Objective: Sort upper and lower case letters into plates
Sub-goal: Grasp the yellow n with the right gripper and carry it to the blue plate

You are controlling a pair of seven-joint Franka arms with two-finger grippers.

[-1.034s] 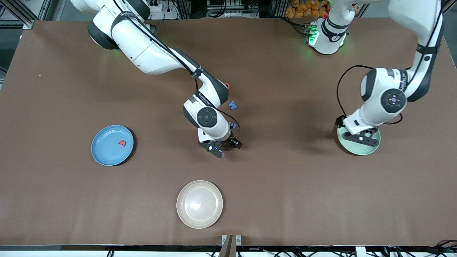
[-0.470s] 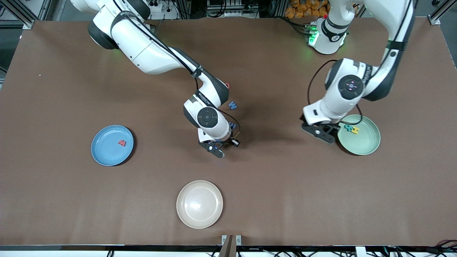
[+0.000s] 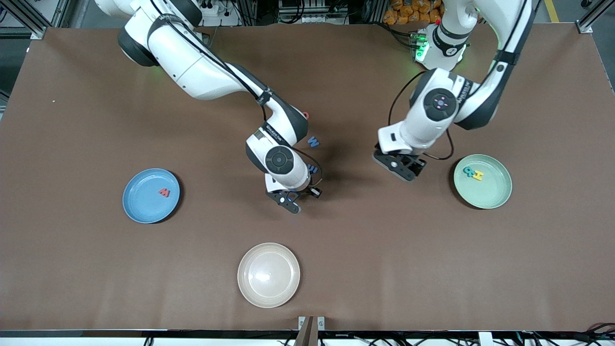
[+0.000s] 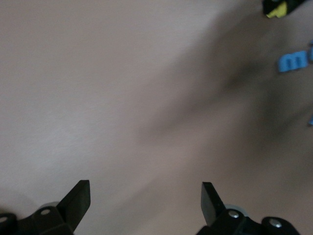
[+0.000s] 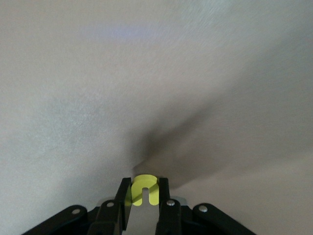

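My right gripper (image 3: 294,198) is shut on a small yellow letter (image 5: 145,191), low over bare table. Two blue letters (image 3: 313,141) (image 3: 313,168) lie beside that arm, the second partly hidden by it. A red letter (image 3: 306,115) peeks out from under the arm's wrist. The blue plate (image 3: 139,206) holds one red letter (image 3: 164,192). The mint green plate (image 3: 490,197) holds a teal letter (image 3: 468,170) and a yellow letter (image 3: 477,176). My left gripper (image 3: 401,168) hangs open and empty over bare table, between the blue letters and the green plate; its view shows a blue letter (image 4: 292,61).
A cream-beige plate (image 3: 268,275) sits empty near the table's front edge. Both arms reach in over the middle of the brown table (image 3: 96,269).
The right gripper has shut on the yellow letter. The left arm has swung off the green plate toward the middle of the table, uncovering the teal and yellow letters in the plate.
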